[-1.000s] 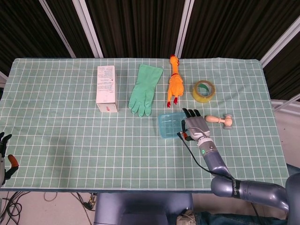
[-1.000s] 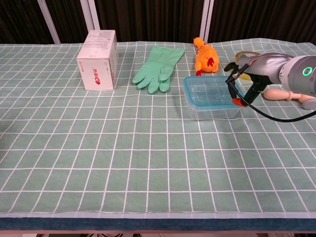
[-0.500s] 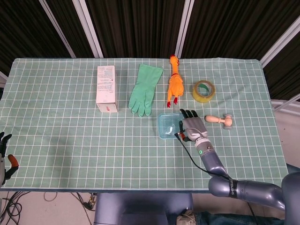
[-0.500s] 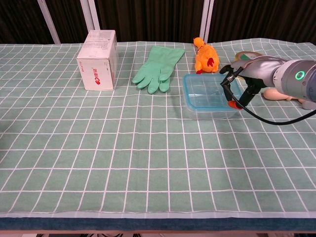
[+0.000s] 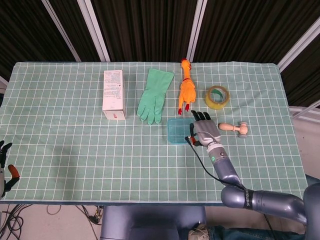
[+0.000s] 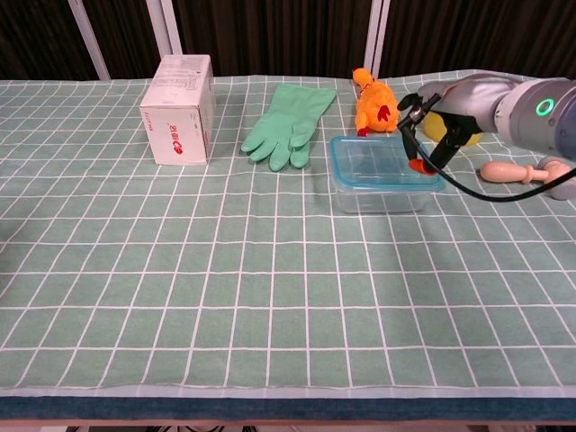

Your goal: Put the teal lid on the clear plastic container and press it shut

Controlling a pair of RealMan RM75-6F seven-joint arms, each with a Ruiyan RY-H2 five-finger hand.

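Observation:
The clear plastic container (image 5: 178, 131) (image 6: 379, 191) stands right of the table's middle, and the teal lid (image 6: 376, 159) lies on top of it with its rim around the edge. My right hand (image 5: 205, 131) (image 6: 468, 97) is over the container's right edge, flat, its fingers stretched away from me and holding nothing. Whether it touches the lid I cannot tell. My left hand (image 5: 5, 165) shows only at the far left bottom of the head view, off the table, fingers apart and empty.
Behind the container lie a green rubber glove (image 5: 154, 96), an orange rubber chicken (image 5: 186, 89) and a roll of tape (image 5: 217, 96). A wooden mallet (image 5: 235, 128) lies just right of my right hand. A white box (image 5: 113, 95) stands at the back left.
The container with its lid has slid a little to the left and away from me. My right hand has moved with it, and it now sits higher in the chest view.

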